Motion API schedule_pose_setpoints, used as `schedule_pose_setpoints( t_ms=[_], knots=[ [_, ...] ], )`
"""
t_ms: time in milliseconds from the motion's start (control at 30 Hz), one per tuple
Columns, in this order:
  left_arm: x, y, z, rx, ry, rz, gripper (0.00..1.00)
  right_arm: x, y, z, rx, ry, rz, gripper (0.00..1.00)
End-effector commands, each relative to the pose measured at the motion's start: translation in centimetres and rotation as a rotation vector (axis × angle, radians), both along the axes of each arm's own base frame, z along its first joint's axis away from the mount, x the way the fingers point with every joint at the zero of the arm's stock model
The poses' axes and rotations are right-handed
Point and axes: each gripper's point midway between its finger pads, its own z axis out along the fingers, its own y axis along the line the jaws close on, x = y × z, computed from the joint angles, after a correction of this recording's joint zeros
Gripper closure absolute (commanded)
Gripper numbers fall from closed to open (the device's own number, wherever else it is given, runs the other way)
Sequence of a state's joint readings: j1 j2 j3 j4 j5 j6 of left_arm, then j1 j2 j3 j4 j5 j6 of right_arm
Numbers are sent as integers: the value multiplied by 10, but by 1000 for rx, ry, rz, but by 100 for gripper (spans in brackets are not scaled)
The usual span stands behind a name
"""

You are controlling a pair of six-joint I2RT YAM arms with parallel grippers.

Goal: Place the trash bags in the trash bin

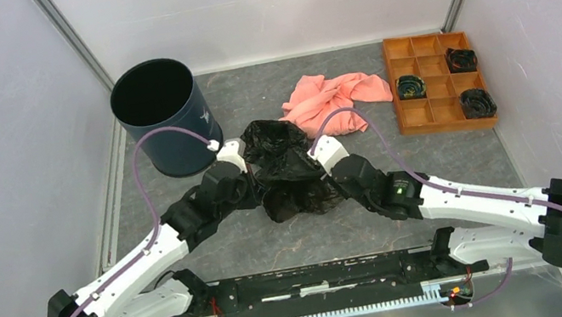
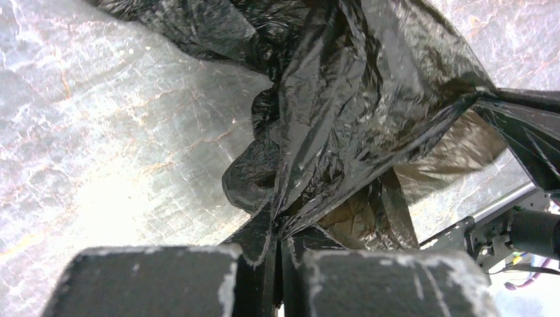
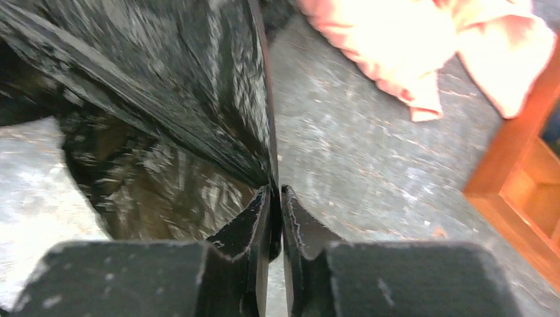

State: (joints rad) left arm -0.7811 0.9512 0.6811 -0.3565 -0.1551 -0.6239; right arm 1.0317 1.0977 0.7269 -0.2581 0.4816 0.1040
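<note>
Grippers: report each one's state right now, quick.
Left gripper: closed, holding the trash bag.
Right gripper: closed, holding the same trash bag.

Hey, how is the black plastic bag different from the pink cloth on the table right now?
The black bag is glossy, thin plastic; the pink cloth is matte fabric. The bag is pinched by the left end effector and the right end effector; the cloth lies untouched. The bag is central; the cloth is farther back. Both are crumpled.
</note>
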Motion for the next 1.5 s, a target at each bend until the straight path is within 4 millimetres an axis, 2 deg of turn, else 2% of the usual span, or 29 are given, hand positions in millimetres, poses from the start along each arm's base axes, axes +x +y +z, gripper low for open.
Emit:
schedule_pose_setpoints(
  t_ms=[0,133,333,400,467,667,700,767,800,833,900,967,1000,1033,1067,1133,1267,1333,1467],
  knots=[
    [5,-10,17,68,-48,-119,98,12,-22,-3,-83,-70,-84,76],
    [1,-27,25,60,-23,-221,98,5,13,3,13,-49,72,52],
    [-12,-46,32,48,42,-361,98,-11,41,19,91,-62,265,12],
    [-15,-51,38,34,44,-397,98,-15,45,17,109,-93,308,6],
    [-18,-56,44,22,35,-438,98,-11,53,20,143,-144,329,4],
    [-23,-59,53,18,39,-483,98,6,72,19,203,-230,309,16],
    [-25,-61,55,8,43,-498,98,13,69,19,209,-250,259,26],
    [-26,-60,57,9,44,-498,98,28,53,19,200,-261,118,68],
    [-23,-56,57,25,44,-467,98,31,49,24,213,-256,69,80],
    [-20,-49,58,41,40,-423,97,30,47,28,229,-247,56,86],
    [-14,-35,57,59,34,-323,83,21,56,37,291,-195,93,99],
    [-15,-29,56,1,42,-229,60,13,61,38,339,-96,78,100],
    [-16,-29,52,-23,47,-214,53,9,67,39,363,-54,84,100],
    [-18,-30,50,-66,55,-189,38,5,74,41,390,-7,93,100],
    [-19,-33,52,-130,58,-158,29,1,79,40,400,38,95,100],
    [-24,-32,45,-203,98,-104,14,1,80,40,407,94,65,100],
    [-39,-40,36,-383,155,-85,1,4,84,56,479,131,50,100],
    [-47,-40,24,-431,182,-80,0,4,91,64,507,155,79,100],
    [-47,-27,-3,-405,198,-14,0,2,98,91,552,157,121,100]
  ],
)
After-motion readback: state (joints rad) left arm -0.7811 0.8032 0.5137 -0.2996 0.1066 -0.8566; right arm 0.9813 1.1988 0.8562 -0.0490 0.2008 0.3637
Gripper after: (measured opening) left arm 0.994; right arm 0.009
